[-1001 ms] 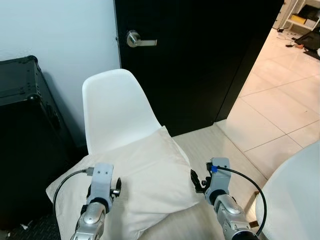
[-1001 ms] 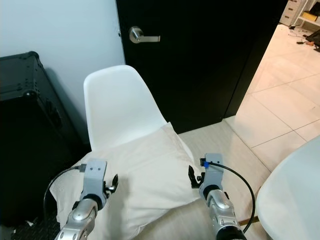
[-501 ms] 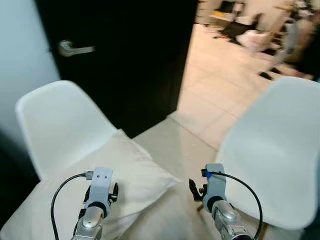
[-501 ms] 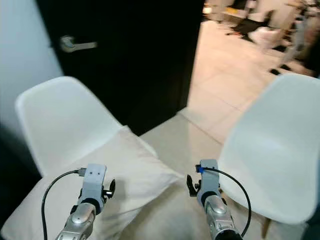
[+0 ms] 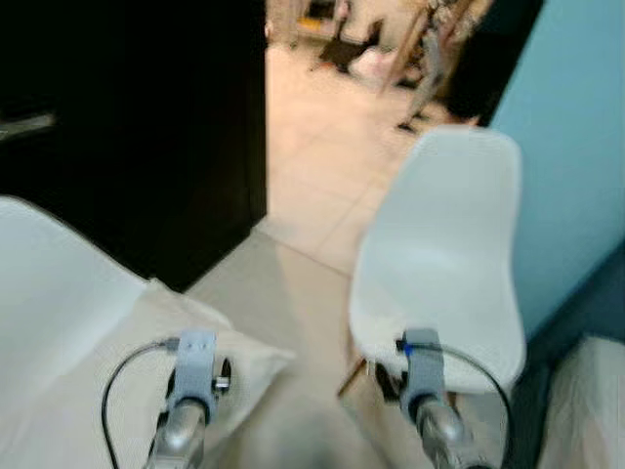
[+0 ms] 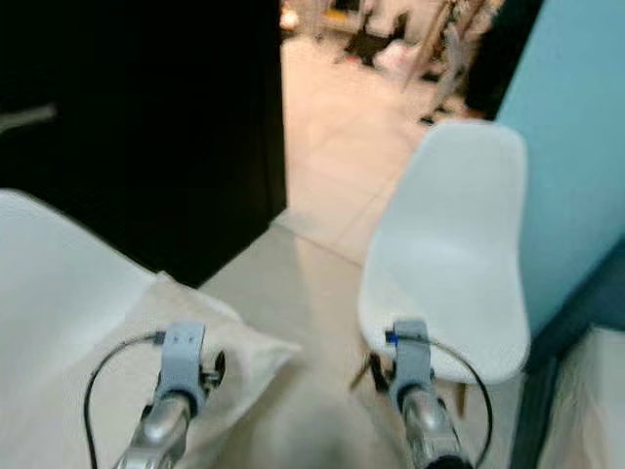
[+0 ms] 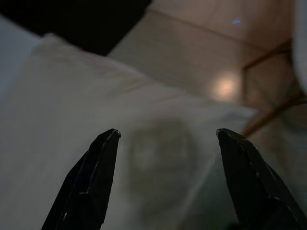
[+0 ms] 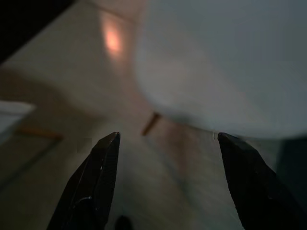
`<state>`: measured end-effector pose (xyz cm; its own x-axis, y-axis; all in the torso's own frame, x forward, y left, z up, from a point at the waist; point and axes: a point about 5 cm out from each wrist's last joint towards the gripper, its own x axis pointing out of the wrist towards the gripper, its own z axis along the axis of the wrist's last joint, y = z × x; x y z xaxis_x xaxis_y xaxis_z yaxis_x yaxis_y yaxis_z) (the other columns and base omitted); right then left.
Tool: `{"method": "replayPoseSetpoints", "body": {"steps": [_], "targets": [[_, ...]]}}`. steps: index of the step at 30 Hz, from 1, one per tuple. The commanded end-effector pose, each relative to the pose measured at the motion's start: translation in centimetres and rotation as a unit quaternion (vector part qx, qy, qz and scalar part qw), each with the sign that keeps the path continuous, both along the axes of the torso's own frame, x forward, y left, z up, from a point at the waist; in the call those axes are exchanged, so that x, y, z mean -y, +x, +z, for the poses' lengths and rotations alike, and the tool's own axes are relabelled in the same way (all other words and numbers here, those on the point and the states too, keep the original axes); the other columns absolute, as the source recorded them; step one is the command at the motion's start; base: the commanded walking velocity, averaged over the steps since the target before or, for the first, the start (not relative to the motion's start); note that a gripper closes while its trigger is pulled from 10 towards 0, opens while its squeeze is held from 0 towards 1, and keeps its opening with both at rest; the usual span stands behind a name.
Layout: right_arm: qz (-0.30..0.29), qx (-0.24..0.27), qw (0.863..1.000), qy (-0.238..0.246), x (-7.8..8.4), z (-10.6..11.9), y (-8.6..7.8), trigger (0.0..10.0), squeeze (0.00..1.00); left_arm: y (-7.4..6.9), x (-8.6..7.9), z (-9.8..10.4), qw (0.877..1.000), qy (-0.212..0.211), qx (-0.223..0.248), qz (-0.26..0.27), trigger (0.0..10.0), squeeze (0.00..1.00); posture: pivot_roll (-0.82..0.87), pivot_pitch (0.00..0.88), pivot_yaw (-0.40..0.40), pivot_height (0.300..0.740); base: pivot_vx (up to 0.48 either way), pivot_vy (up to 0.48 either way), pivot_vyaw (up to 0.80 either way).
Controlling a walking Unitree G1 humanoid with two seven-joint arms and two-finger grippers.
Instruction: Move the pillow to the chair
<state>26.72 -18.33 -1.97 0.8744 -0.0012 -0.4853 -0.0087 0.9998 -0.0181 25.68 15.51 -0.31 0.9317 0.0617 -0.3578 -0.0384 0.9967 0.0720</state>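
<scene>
Blurred view: bare beige floor (image 5: 293,293) runs from near centre to the far tiled room, w/ a black door (image 5: 146,117) far left and a blue wall (image 5: 576,147) at right; the empty white chair (image 5: 439,264) stands right of centre, its seat edge just above the right gripper (image 8: 165,139), fingers apart, nothing held. Pillow (image 5: 88,391) lies near left on another white chair (image 5: 49,283), one corner pointing right toward the open floor, long axis can't tell. Left gripper (image 7: 165,136) hovers over the pillow, fingers apart, not clamped.

Cream pillow (image 5: 107,362) lies flat on the left white chair (image 5: 44,283).
</scene>
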Motion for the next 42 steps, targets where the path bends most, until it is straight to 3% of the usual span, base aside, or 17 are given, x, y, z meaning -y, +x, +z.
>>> {"method": "replayPoseSetpoints", "body": {"steps": [1, 10, 22, 42], "targets": [[0.004, -0.019, 1.000, 0.002, -0.6, -0.7, -0.7, 10.0, 0.00, -0.3, -0.5, -0.4, 1.000, 0.010, -0.007, 0.005, 10.0, 0.00, 0.04, 0.049, -0.052, 0.740, 0.000, 0.000, -0.80], [0.008, -0.015, 1.000, 0.003, -1.3, -0.7, -0.6, 10.0, 0.00, -0.1, -0.6, -0.6, 0.999, 0.025, -0.023, 0.007, 10.0, 0.00, 0.03, 0.048, -0.043, 0.740, 0.000, 0.000, -0.80], [-0.017, -0.017, 1.000, -0.011, 0.0, -0.7, -0.8, 10.0, 0.00, 0.5, -0.3, -0.3, 1.000, 0.019, -0.014, -0.001, 10.0, 0.00, 0.03, 0.049, -0.027, 0.740, 0.000, 0.000, -0.80], [-0.029, -0.009, 0.999, -0.015, 0.6, -0.4, -0.4, 10.0, 0.00, 1.2, -0.4, 0.0, 1.000, 0.008, -0.009, 0.003, 10.0, 0.00, 0.01, 0.031, -0.010, 0.740, 0.000, 0.000, -0.80]]}}
